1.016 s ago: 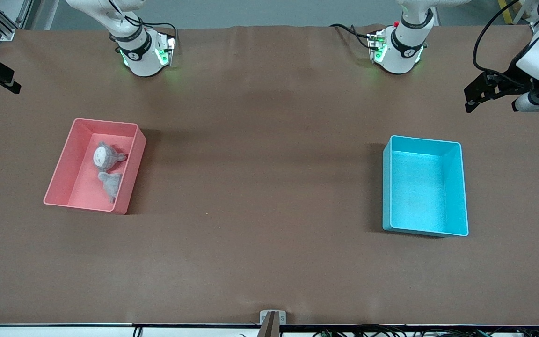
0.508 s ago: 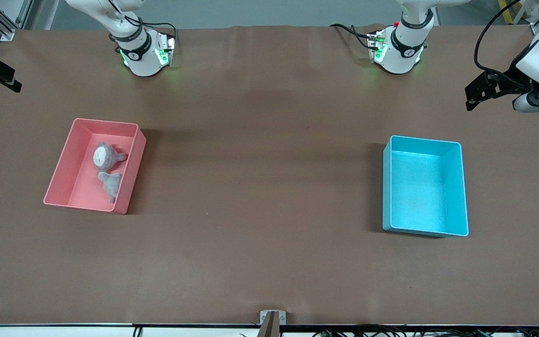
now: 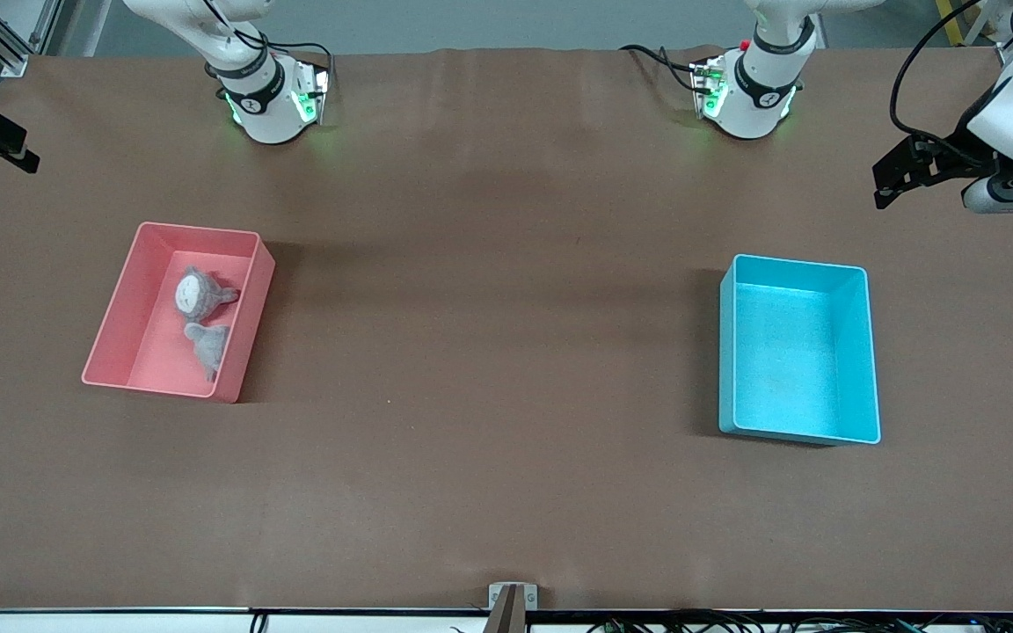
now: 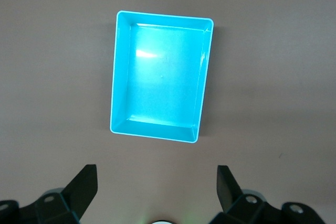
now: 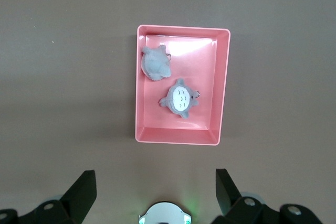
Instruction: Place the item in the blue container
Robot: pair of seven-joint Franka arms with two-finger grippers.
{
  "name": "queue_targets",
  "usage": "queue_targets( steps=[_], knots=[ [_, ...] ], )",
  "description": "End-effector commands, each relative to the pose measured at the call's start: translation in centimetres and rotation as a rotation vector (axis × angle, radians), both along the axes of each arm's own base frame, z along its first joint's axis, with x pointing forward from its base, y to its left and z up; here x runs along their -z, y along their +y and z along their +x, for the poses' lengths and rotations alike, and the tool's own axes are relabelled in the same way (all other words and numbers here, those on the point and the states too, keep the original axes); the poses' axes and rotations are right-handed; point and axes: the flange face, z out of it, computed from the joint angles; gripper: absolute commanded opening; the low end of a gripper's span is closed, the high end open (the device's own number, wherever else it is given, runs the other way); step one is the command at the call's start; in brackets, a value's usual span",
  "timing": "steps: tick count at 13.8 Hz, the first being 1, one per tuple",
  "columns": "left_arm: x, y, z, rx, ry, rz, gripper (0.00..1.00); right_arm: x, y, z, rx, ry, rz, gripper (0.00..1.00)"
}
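Waiting high with jaws spread, the right gripper point(image 5: 152, 195) hangs over the pink bin point(image 3: 111, 338) at the worktop's nine o'clock, where two plush toys point(image 3: 197, 294) lie; descending squarely onto one looks wisest. The left gripper point(image 4: 157, 192), likewise released, overlooks the blue container point(image 3: 864, 352), empty at three o'clock.

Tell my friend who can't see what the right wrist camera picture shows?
A pink bin sits on a brown table with two gray plush toys inside. The right gripper hangs above it, fingers spread open and holding nothing.
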Motion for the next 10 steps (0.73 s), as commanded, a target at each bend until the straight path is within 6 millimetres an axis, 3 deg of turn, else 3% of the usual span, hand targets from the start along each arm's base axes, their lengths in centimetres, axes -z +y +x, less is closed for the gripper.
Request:
queue_targets(
  steps=[1, 4, 5, 6, 8, 10],
  knots=[
    [-0.1, 0.3, -0.2, 0.015, 0.002, 0.014, 1.00, 4.4, -0.7, 3.3, 0.012, 0.071, -0.019, 1.00],
    [-0.1, 0.3, -0.2, 0.014, 0.002, 0.014, 1.00, 12.6, -4.1, 8.0, 0.054, 0.151, -0.005, 1.00],
    [0.0, 0.3, -0.2, 0.014, 0.005, 0.015, 1.00, 13.6, -4.1, 8.7, 0.045, 0.146, -0.007, 1.00],
    [0.0, 0.3, -0.2, 0.014, 0.004, 0.015, 1.00, 15.7, -4.6, 8.7, 0.054, 0.153, -0.003, 1.00],
    [0.0, 0.3, -0.2, 0.018, 0.004, 0.016, 1.00, 22.1, -5.4, 7.6, 0.071, 0.163, 0.007, 1.00],
    [0.0, 0.3, -0.2, 0.018, 0.004, 0.015, 1.00, 27.1, -5.3, 4.8, 0.080, 0.119, 0.014, 1.00]
  ],
)
